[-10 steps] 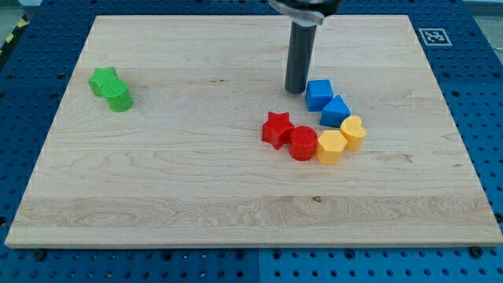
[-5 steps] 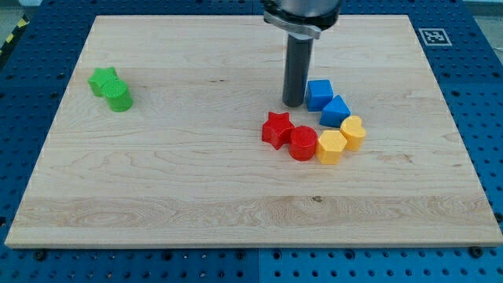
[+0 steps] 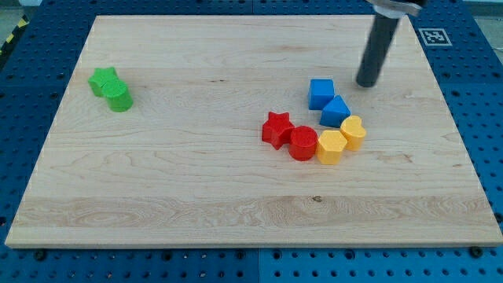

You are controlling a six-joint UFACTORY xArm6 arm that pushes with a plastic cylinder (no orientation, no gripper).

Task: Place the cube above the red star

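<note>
A blue cube [image 3: 321,93] lies right of the board's middle, above and to the right of the red star [image 3: 277,128]. My tip [image 3: 366,83] is to the right of the cube and slightly above it, apart from it by about a block's width. A second blue block [image 3: 335,112] sits just below and right of the cube, touching it. A red round block [image 3: 303,143] lies against the star's lower right.
A yellow hexagonal block [image 3: 331,147] and a yellow heart-like block [image 3: 353,131] close the cluster at the right. A green star [image 3: 103,79] and a green round block [image 3: 119,97] sit together at the far left. The wooden board [image 3: 196,196] rests on a blue perforated table.
My tip has moved from the left side of the blue cube to its right side. The blocks have stayed where they were.
</note>
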